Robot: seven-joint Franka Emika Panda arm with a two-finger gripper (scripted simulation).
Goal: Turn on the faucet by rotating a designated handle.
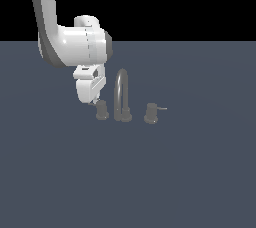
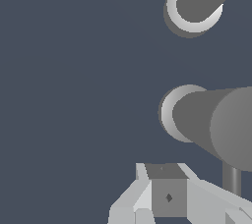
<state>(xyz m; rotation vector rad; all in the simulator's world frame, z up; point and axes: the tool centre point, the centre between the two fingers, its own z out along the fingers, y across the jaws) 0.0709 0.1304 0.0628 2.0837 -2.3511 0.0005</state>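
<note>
The scene is carried by a flat slate-blue bench (image 1: 190, 182), which runs back to a black background. The largest thing on view is the white arm (image 1: 75, 44), which is seen coming down from the upper part of the exterior view's left and bending toward the faucet set.

The faucet (image 1: 121, 97) is placed near the middle of the bench. Its tall arched spout is seen rising from a round base, dark grey throughout. Two short knobs are set one on each side of it, apart from the spout base. The twin knob (image 1: 151, 113) stands on the exterior view's right of the spout, and a thin rod is seen sticking out of it toward that view's right.

The handle (image 1: 102, 110) stands on the exterior view's left of the spout, just beside the spout base and much lower than the arch. In the exterior view its lever rod is hidden by the arm's end. In the wrist view the handle (image 2: 216, 125) is shown as a thick dark cylinder on a pale round foot, with a thin rod seen below it beside the white housing.

The tool (image 1: 94, 101) is held low at the handle's far-left side, very close to it; contact cannot be judged. Whether its jaws are apart or together cannot be told.
</note>
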